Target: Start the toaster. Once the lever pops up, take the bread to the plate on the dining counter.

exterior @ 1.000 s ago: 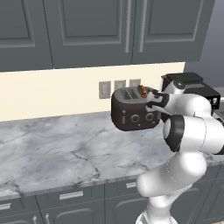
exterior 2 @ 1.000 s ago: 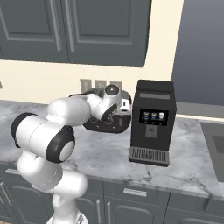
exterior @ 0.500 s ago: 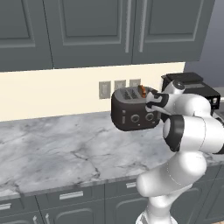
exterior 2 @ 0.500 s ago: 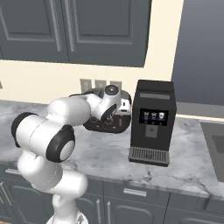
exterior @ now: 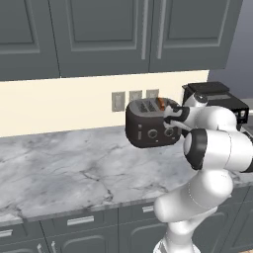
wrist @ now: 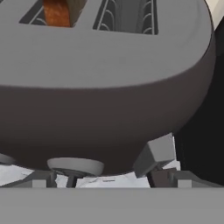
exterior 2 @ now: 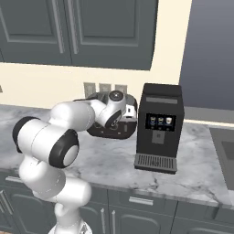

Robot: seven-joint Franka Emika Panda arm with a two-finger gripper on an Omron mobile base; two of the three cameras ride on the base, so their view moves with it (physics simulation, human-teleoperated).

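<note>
The black rounded toaster (exterior: 148, 126) stands on the marble worktop against the wall. The bread (exterior: 160, 103) stands in a right-hand slot, its tan top poking out; in the hand view the bread (wrist: 59, 11) is at the top left. My gripper (exterior: 173, 118) is open, right at the toaster's front right corner. In the hand view its two fingertips (wrist: 175, 177) stand wide apart below the toaster (wrist: 109, 96), and the pale lever (wrist: 157, 153) sits just above the right one, beside a round knob (wrist: 74, 166). The plate and the dining counter are out of view.
A tall boxy black coffee machine (exterior 2: 160, 125) stands close to the toaster's right side. Wall outlets (exterior: 133, 98) sit behind it, with grey cupboards (exterior: 123, 34) overhead. The marble worktop (exterior: 64, 173) stretches left of the toaster, and a sink edge (exterior 2: 224, 141) lies at far right.
</note>
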